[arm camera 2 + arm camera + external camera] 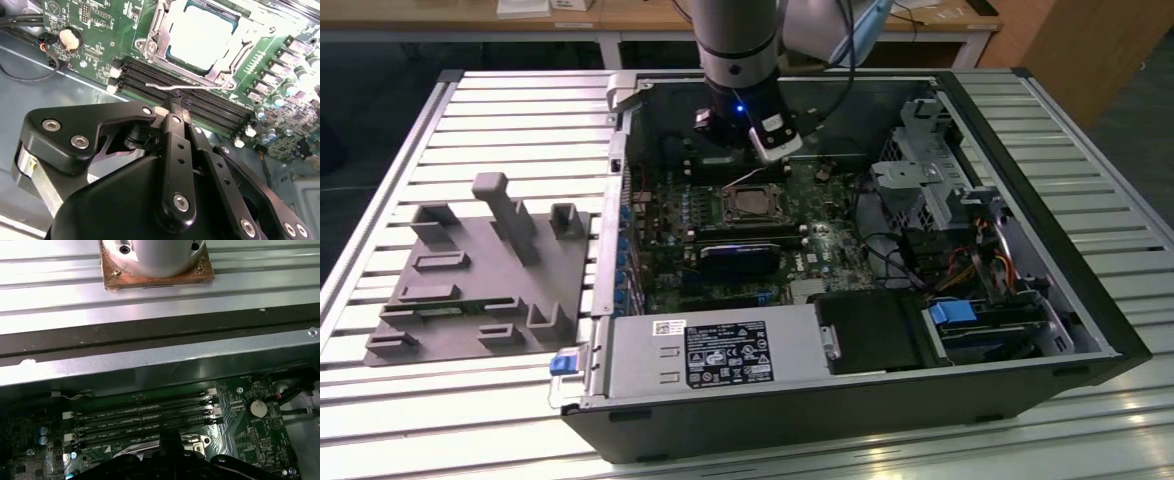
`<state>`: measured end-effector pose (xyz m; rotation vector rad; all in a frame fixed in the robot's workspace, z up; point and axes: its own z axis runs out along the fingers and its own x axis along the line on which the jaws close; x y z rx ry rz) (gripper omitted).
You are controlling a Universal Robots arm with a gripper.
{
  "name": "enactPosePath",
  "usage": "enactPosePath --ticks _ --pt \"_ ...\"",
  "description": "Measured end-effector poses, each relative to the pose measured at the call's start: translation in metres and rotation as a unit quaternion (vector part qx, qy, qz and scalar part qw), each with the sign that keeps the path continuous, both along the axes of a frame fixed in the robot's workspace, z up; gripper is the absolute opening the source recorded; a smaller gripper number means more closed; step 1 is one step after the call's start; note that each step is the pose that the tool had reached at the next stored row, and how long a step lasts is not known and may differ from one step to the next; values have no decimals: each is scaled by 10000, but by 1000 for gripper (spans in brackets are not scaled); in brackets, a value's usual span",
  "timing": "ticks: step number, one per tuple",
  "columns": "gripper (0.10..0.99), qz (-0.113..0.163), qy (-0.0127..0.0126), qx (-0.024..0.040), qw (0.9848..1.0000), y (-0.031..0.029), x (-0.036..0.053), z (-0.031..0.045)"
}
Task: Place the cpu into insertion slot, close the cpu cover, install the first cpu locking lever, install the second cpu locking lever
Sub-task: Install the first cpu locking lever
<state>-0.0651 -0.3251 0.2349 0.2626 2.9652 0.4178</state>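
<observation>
The cpu (pixel 202 37) was seated in the insertion slot (pixel 750 203) under the lowered cpu cover (pixel 152 40). The pincer (pixel 173 104) was pressed together, tips set against the wire locking lever (pixel 200 88), apparently so it could be pushed home.

Computer case (pixel 1014 130) lies open on the desk (pixel 520 110). Fixture block (pixel 480 270) sits on the desk to the exterior view's left of the case, apart from it. Circuit board (pixel 667 230) lies flat on the case floor. Power supply box (pixel 707 350) runs along the near edge of the case, with the drive cage (pixel 927 170) at the exterior view's right side. Cpu (pixel 202 35) sits in the insertion slot (pixel 227 75), with the cpu cover (pixel 150 42) down around it. Memory slots (pixel 200 102) run just beside the slot, and the lever (pixel 210 87) sticks out over them. Gripper (pixel 175 102) is over the memory slots, jaws together, tip at the lever.
</observation>
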Motion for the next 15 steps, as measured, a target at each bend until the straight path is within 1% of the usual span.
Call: enactPosePath --ticks 4,7,8,12,13,14,15 --pt "102 0 -62 0 10000 0 -3 -51" --pt "102 0 -134 -1 9999 0 -10 -78" --pt "102 0 -146 -2 9999 0 -11 -81" --pt "102 0 -147 -3 9999 0 -10 -82" --pt "102 0 -148 -15 9999 1 -10 -83" --pt "102 -1 -148 -48 9999 2 -10 -84" --pt "102 -1 -147 -98 9998 4 -11 -86"
